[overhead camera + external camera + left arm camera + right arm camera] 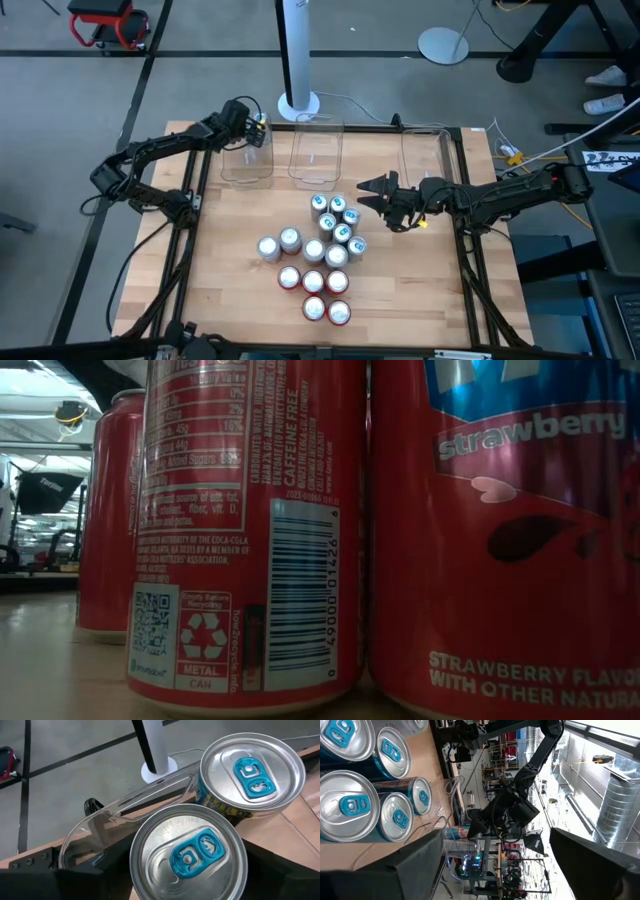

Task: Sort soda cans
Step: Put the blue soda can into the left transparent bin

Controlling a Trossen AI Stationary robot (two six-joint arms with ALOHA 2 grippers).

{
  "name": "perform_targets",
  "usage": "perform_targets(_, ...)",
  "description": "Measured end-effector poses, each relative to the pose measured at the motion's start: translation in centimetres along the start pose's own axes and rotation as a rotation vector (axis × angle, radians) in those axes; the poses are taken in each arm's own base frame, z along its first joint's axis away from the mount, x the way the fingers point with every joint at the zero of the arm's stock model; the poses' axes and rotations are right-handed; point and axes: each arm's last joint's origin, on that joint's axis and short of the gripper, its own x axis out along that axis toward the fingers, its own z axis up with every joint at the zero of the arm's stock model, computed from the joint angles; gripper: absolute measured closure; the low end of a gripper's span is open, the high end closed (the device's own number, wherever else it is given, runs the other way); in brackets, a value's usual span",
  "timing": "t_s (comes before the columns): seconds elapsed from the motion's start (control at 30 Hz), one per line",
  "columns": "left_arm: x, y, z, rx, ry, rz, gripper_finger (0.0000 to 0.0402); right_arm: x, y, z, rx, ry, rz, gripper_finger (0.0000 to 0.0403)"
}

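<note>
1. The left gripper (pixel 258 130) sits over the left tub (pixel 247 155) at about eleven o'clock on the table. A blue-tabbed can (pixel 188 852) stands between its fingers (pixel 100 870), with a second blue-tabbed can (pixel 251 772) just beside it in the tub.
2. Are the jaws clamped or letting go? I cannot tell: the fingers flank the can, but contact is not plain.
3. My read is that this is the drop-off. To do it well, the can should stand flat on the tub floor before the fingers spread. Then lift straight up so the neighbour isn't knocked.
4. The right gripper (pixel 372 192) hovers at about two o'clock from the table's centre, jaws wide and holding nothing. It is right beside the blue cans (pixel 338 220) of the cluster.
5. The rest of the cans sit at the table's centre. Silver cans (pixel 280 243) lie towards nine o'clock and red cans (pixel 313 294) at six o'clock.
6. The middle tub (pixel 316 152) and right tub (pixel 424 150) look to hold nothing yet.
7. Writing now! The low view fills with red cans. One reads "strawberry" and "STRAWBERRY FLAVOR WITH OTHER NATURAL...".
8. Another carries a barcode, a recycling mark with "METAL CAN", "CAFFEINE FREE" and a Coca-Cola authority line.
</note>
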Motion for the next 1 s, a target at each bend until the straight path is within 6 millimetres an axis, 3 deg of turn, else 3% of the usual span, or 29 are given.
perform_targets(0.23, 0.0, 0.0, 0.0, 0.025, 0.003, 0.001, 0.0098, 0.0, 0.0, 0.0, 0.0, 0.0, 0.0, 0.0036)
perform_targets(0.53, -1.0, 0.1, 1.4, 0.07, -0.012, -0.004, 0.0094, 0.0, 0.0, 0.0, 0.0, 0.0, 0.0, 0.0036)
perform_targets(0.87, -5.6, 1.2, 3.5, 0.059, -0.109, -0.026, 0.0094, 0.0, 0.0, 0.0, 0.0, 0.0, 0.0, 0.0036)
perform_targets(1.0, -7.7, 0.6, 3.6, 0.083, -0.172, -0.133, 0.0094, 0.0, 0.0, 0.0, 0.0, 0.0, 0.0, 0.0036)
